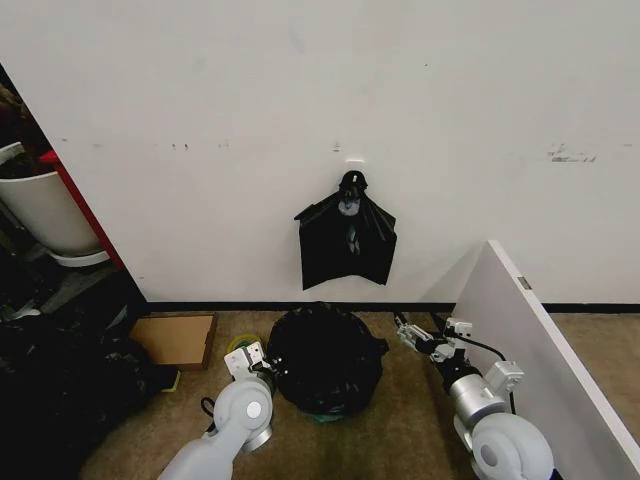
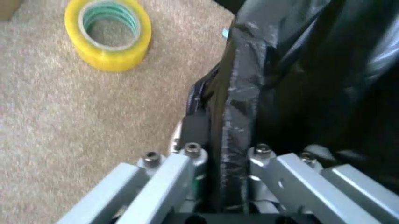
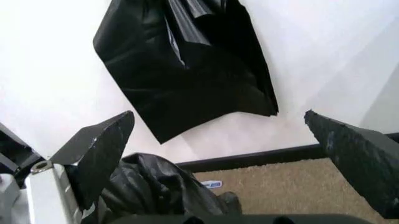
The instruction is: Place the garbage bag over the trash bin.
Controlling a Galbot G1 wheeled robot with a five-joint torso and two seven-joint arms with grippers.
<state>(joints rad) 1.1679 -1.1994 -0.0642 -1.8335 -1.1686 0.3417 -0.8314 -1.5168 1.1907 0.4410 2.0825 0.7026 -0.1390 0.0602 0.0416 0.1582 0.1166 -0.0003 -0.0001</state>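
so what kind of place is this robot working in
Probably a storage or workshop corner: a scuffed bare white wall, spare black bags hung from a hook, a cardboard box and a yellow tape roll on worn carpet.

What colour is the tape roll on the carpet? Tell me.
Yellow, with a greenish inner core; the tape roll shows best in the left wrist view.

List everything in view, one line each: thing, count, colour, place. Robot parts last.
garbage bag: one, glossy black, draped over the bin on the carpet
trash bin: one, hidden but for a sliver at the base
bunch of bags: one, black, hanging on the wall
tape roll: one, yellow, on the carpet
cardboard box: one, brown, by the wall
white panel: one, leaning at right
left gripper: shut on the bag's edge
right gripper: open, beside the bag
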